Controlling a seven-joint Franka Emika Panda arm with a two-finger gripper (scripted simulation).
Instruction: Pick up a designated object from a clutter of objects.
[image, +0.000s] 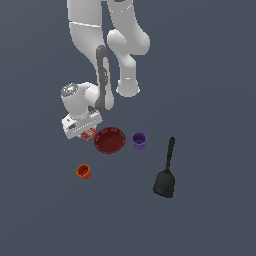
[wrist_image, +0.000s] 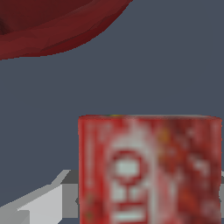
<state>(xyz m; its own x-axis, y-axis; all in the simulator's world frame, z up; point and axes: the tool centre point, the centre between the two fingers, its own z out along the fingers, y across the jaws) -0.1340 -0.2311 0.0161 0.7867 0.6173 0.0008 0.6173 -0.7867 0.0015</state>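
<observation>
The designated object, a small red box (image: 89, 133) with white lettering, lies just to the exterior view's left of the dark-red ribbed bowl (image: 110, 140). My gripper (image: 83, 132) is down over the box. In the wrist view the red box (wrist_image: 148, 170) fills the space between my fingers. One grey finger (wrist_image: 43, 203) lies against one side of the box, and a sliver of the other finger shows at the opposite edge. The jaws look shut on the box. The bowl's (wrist_image: 52, 26) rim sits close behind it.
A purple cup (image: 139, 140) stands just to the exterior view's right of the bowl. An orange cup (image: 83, 171) sits nearer the camera, below the gripper. A black spatula (image: 165, 175) lies further to the exterior view's right. All rest on a dark grey floor.
</observation>
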